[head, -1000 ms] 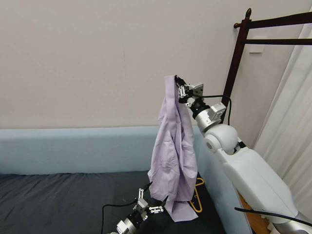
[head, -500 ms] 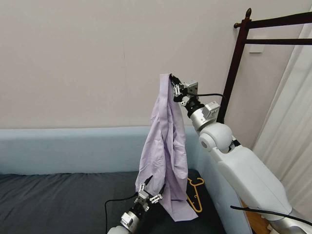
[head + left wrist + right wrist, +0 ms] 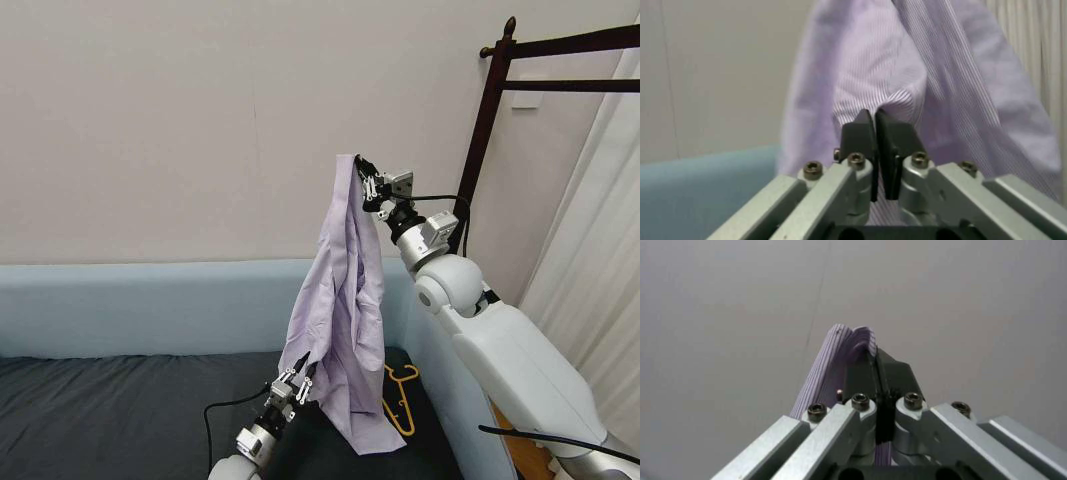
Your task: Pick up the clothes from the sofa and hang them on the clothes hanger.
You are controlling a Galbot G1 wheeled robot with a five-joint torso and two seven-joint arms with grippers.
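the long lilac striped cotton shirt point(image 3: 345, 310) is off the sofa with the pale blue back and dark grey seat point(image 3: 120, 300) and hangs in the air, its lowest tip just above the seat cushion. the right gripper point(image 3: 365, 180) is raised high in front of the plain wall. its jaws are pressed narrow on a bunched fold at the top of the cloth, and the right wrist view shows the striped edge coming out between the pads. i think it holds the shirt so high so that the whole length falls free and does not drag on the seat.

the left gripper point(image 3: 298, 383) is low, at the left lower edge of the shirt. in the left wrist view its black pads point(image 3: 857, 135) are closed together, and the cloth makes small creases at their tips, so it seems to pinch a little of the hem. this low hold probably stops the shirt from swinging and pulls it a bit open.

the dark brown wooden clothes stand point(image 3: 480, 130) is to the right, behind the right arm and near the white curtain point(image 3: 600, 250). a thin yellow hanger point(image 3: 400, 400) lies on the seat just beside the shirt's bottom. the shirt is not yet on the stand.
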